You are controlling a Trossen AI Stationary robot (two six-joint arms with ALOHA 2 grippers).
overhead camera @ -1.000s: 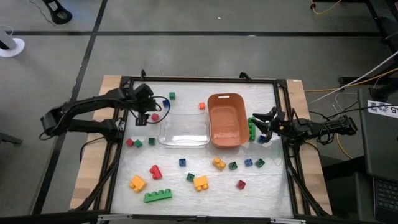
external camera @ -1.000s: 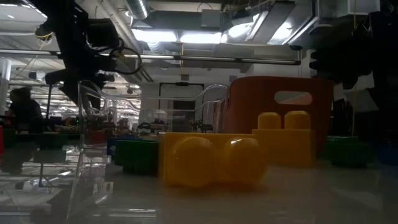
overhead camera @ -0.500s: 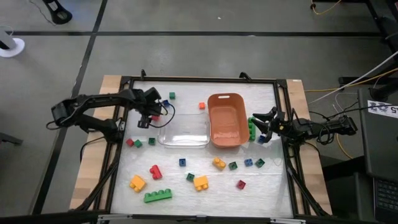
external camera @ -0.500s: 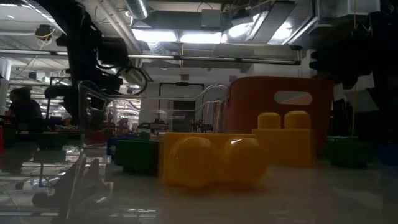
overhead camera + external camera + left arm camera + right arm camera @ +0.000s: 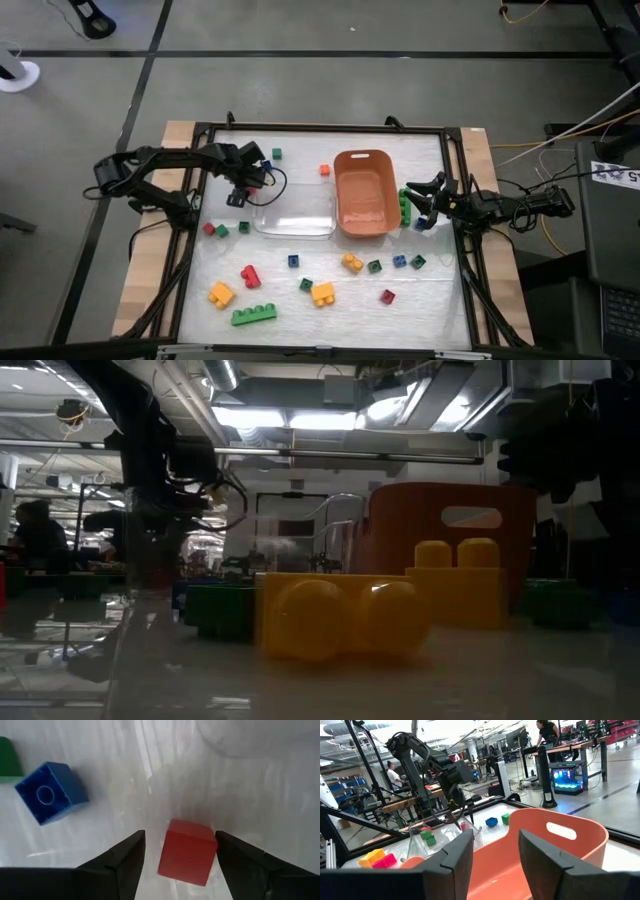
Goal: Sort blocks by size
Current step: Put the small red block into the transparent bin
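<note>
Left gripper (image 5: pixel 179 851) open around red cube (image 5: pixel 187 851) beside clear tray (image 5: pixel 295 212); right gripper (image 5: pixel 422 205) parted by orange bin (image 5: pixel 364 194)

**Surface and what rests on it**

The surface (image 5: pixel 300 310) is pale and glossy, ringed by a black frame over a wooden base. Near its middle stand a clear tray (image 5: pixel 296 212) and, touching its right side, an orange bin (image 5: pixel 365 192). Blocks lie scattered: a small green cube (image 5: pixel 276 154) and an orange cube (image 5: pixel 325 169) toward the far edge; a red cube (image 5: pixel 209 229) beside two green ones left of the tray. Along the near half sit a long green brick (image 5: pixel 254 314), three yellow bricks (image 5: pixel 221 294) (image 5: pixel 323 293), a red brick (image 5: pixel 249 275), and small blue, green and red cubes. A green brick (image 5: pixel 405 206) stands just right of the bin.
</note>
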